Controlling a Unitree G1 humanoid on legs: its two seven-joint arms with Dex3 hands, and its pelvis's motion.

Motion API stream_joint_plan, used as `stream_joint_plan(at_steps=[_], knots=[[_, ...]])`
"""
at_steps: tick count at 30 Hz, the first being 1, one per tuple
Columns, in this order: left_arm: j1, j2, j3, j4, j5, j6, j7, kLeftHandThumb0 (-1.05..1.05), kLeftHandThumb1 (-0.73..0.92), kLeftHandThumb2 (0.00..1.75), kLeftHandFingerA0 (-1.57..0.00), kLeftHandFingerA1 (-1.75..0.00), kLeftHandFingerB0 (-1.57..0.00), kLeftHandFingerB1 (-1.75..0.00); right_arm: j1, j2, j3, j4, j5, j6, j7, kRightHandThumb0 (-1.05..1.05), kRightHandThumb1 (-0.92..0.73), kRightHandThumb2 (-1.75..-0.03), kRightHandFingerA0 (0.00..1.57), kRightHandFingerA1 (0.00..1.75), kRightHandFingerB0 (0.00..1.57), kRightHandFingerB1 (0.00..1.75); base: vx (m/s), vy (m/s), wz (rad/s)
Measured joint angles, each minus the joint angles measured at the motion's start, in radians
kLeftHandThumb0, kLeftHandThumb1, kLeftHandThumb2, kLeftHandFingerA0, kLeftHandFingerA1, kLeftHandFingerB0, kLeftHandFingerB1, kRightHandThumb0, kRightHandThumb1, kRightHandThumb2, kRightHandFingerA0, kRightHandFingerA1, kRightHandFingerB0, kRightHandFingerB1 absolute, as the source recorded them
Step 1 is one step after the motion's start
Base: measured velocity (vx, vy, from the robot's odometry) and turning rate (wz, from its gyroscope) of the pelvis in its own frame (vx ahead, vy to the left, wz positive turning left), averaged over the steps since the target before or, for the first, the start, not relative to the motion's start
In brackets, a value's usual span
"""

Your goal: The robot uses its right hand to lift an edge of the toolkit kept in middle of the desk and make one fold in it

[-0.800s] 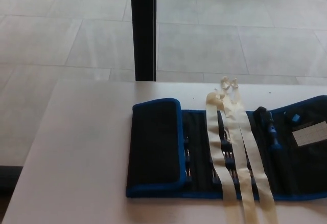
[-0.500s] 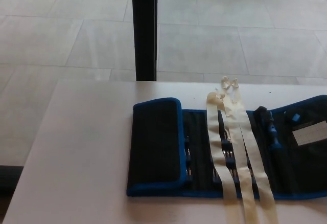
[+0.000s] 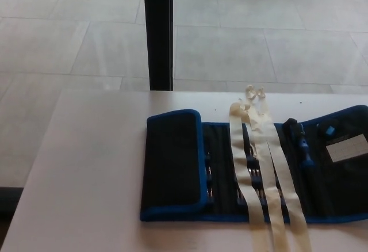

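Observation:
A black toolkit roll with blue trim [image 3: 230, 168] lies flat across the white desk [image 3: 98, 177] and runs off the picture's right edge. Its left end flap [image 3: 171, 161] is folded over onto the middle part. Small tools [image 3: 251, 165] sit in its pockets. Three cream ribbon ties [image 3: 267, 171] lie across it from back to front. A white label [image 3: 347, 148] shows near its right end. Neither robot hand appears in the head view.
A black vertical post [image 3: 158, 33] stands behind the desk's far edge. Grey tiled floor [image 3: 259, 33] lies beyond. The desk's left edge runs diagonally at the lower left, with a dark strip [image 3: 8, 200] below it.
The whole picture has shifted slightly, so the camera moved. The toolkit and its ribbons lie as before.

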Motion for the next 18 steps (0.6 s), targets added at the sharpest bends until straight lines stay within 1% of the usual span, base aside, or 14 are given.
stream_joint_plan(at_steps=[1,3,4,5,6,8,9,10,11,12,13,15,16,18], knots=[[0.000,0.000,0.001,0.002,-0.002,0.000,0.000,-0.57,0.74,0.62,-0.72,-0.76,-0.49,-0.54,-0.014,0.002,0.003,-0.031,0.006,0.001,-0.005,-0.64,-0.64,-0.59,0.58,0.70,0.20,0.53,0.00,0.000,0.08],[-0.001,0.000,0.002,0.006,-0.007,0.000,0.000,-0.57,0.73,0.62,-0.72,-0.76,-0.50,-0.56,-0.041,0.014,0.014,-0.102,0.018,0.001,-0.013,-0.67,-0.63,-0.59,0.62,0.63,0.22,0.52,0.00,0.000,0.03],[-0.001,0.000,0.002,0.008,-0.009,0.000,0.001,-0.58,0.74,0.62,-0.68,-0.75,-0.52,-0.57,-0.051,0.022,0.024,-0.140,0.022,0.001,-0.016,-0.75,-0.51,-0.92,0.61,0.66,0.29,0.58,0.00,0.000,0.00],[-0.001,0.000,0.002,0.008,-0.010,0.000,0.001,-0.57,0.73,0.61,-0.68,-0.75,-0.53,-0.57,-0.053,0.029,0.037,-0.167,0.022,-0.001,-0.016,-0.71,-0.62,-0.59,0.69,0.58,0.38,0.52,0.00,0.000,0.00],[-0.002,0.000,0.002,0.009,-0.010,0.000,0.001,-0.58,0.73,0.62,-0.68,-0.75,-0.50,-0.56,-0.054,0.041,0.055,-0.209,0.022,-0.003,-0.017,-0.71,-0.61,-0.58,0.74,0.57,0.44,0.50,0.00,0.000,0.00],[-0.002,0.000,0.002,0.011,-0.011,0.000,0.001,-0.58,0.73,0.62,-0.71,-0.75,-0.51,-0.54,-0.053,0.063,0.079,-0.266,0.022,-0.006,-0.019,-0.71,-0.60,-0.59,0.77,0.52,0.48,0.46,0.00,0.000,0.00],[-0.003,0.000,0.002,0.011,-0.012,0.000,0.001,-0.57,0.73,0.62,-0.70,-0.76,-0.51,-0.56,-0.052,0.074,0.090,-0.291,0.022,-0.007,-0.019,-0.69,-0.61,-0.60,0.74,0.50,0.49,0.43,0.00,0.000,0.00],[-0.003,0.000,0.002,0.012,-0.012,0.000,0.001,-0.57,0.73,0.61,-0.71,-0.77,-0.54,-0.58,-0.047,0.093,0.109,-0.339,0.022,-0.008,-0.019,-0.66,-0.62,-0.60,0.76,0.49,0.53,0.40,0.00,0.000,0.00],[-0.003,0.000,0.002,0.012,-0.013,0.000,0.001,-0.57,0.73,0.62,-0.72,-0.79,-0.56,-0.59,-0.042,0.105,0.121,-0.370,0.022,-0.008,-0.019,-0.61,-0.63,-0.60,0.70,0.52,0.52,0.41,0.00,0.000,0.00],[-0.003,0.000,0.002,0.012,-0.013,0.000,0.001,-0.57,0.73,0.62,-0.72,-0.79,-0.56,-0.59,-0.036,0.119,0.132,-0.401,0.023,-0.006,-0.019,-0.61,-0.63,-0.60,0.70,0.52,0.52,0.41,0.00,0.000,0.00],[-0.003,0.000,0.002,0.012,-0.014,0.000,0.001,-0.56,0.73,0.62,-0.75,-0.80,-0.62,-0.62,-0.029,0.137,0.146,-0.441,0.025,-0.003,-0.019,-0.50,-0.69,-0.60,0.53,0.48,0.36,0.38,0.00,0.000,0.00],[-0.004,0.000,0.002,0.013,-0.014,0.000,0.001,-0.55,0.73,0.62,-0.75,-0.83,-0.63,-0.63,-0.006,0.168,0.174,-0.509,0.028,0.007,-0.018,-0.45,-0.71,-0.61,0.50,0.47,0.33,0.37,0.00,0.000,0.00],[-0.004,0.000,0.002,0.013,-0.014,0.000,0.001,-0.55,0.73,0.62,-0.68,-0.74,-0.59,-0.60,0.005,0.183,0.188,-0.541,0.030,0.013,-0.018,-0.45,-0.76,-0.62,0.46,0.43,0.30,0.35,0.00,0.000,0.00],[-0.004,0.000,0.003,0.013,-0.015,0.000,0.001,-0.55,0.72,0.62,-0.68,-0.73,-0.59,-0.59,0.037,0.214,0.226,-0.606,0.033,0.027,-0.015,-0.45,-0.77,-0.62,0.42,0.42,0.26,0.34,0.00,0.000,0.00]])
